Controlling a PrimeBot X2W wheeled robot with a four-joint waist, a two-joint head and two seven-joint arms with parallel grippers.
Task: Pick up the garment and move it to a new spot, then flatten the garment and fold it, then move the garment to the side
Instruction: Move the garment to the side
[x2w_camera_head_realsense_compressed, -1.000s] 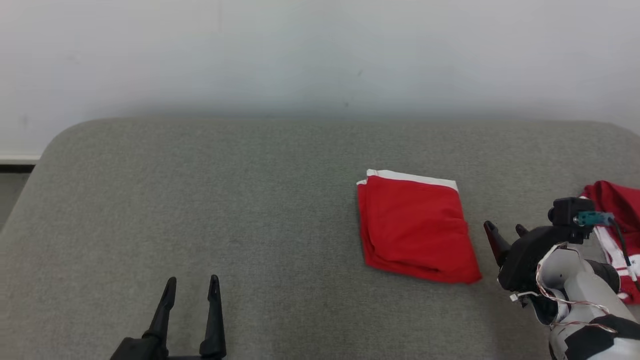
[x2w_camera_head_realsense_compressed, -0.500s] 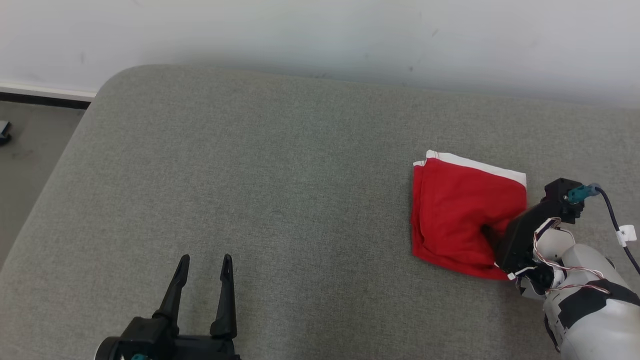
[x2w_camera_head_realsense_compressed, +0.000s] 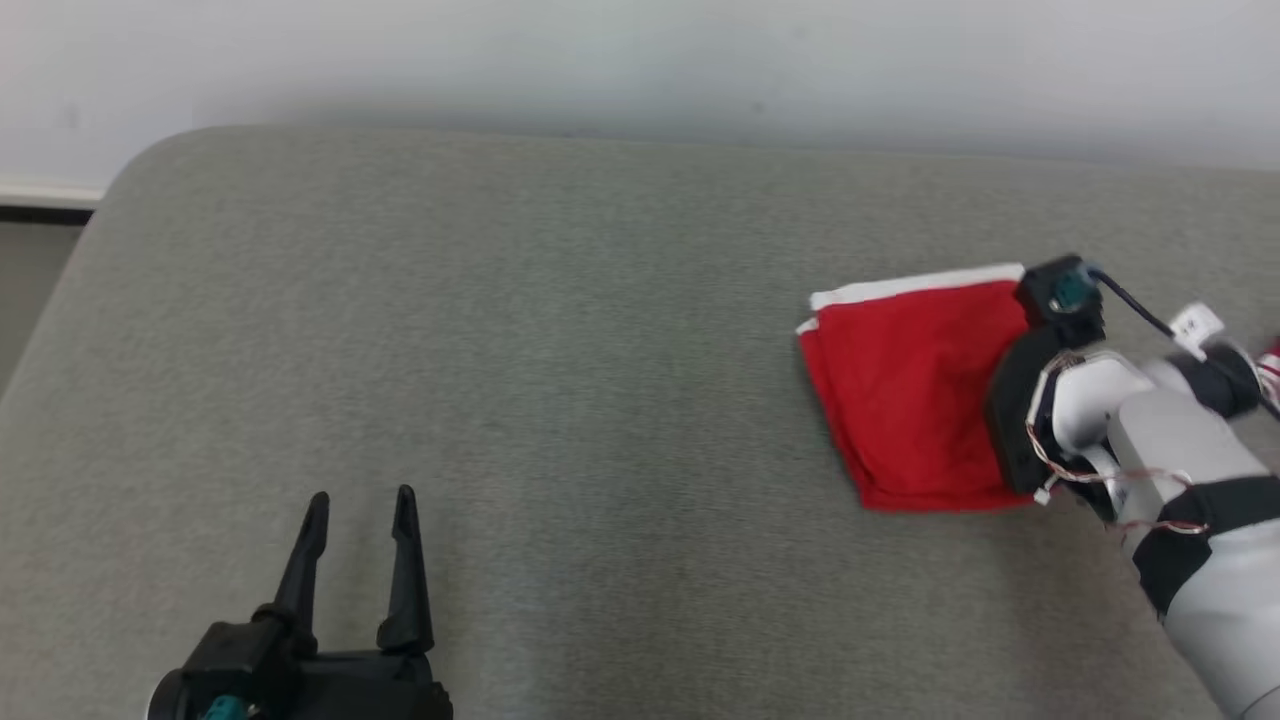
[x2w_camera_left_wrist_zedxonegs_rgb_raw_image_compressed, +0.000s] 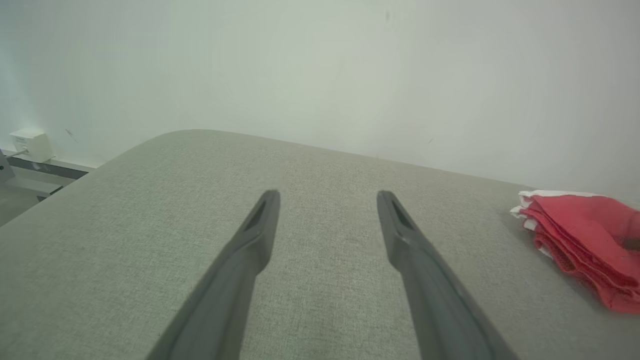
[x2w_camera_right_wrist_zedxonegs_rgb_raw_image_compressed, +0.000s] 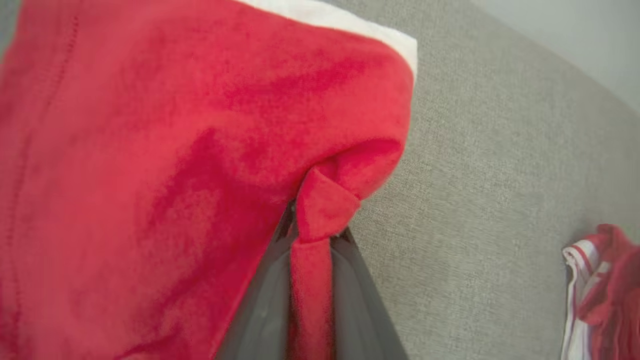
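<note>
Two dark fingers of my right gripper (x2w_camera_right_wrist_zedxonegs_rgb_raw_image_compressed: 316, 231) are pinched on a fold of the folded red fabric garment with a white band (x2w_camera_right_wrist_zedxonegs_rgb_raw_image_compressed: 150, 150), which lies on the grey upholstered surface (x2w_camera_head_realsense_compressed: 500, 350) at my right. My left gripper (x2w_camera_head_realsense_compressed: 360, 505) hangs wide open, well apart from it.

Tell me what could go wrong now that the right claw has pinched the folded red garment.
1. The right claw grips only a small bunch at one edge of the garment; lifting may let the layers fall open and undo the fold.
2. So little cloth could slip out.
3. A second red garment lies nearby; dragging that way may tangle both.
</note>
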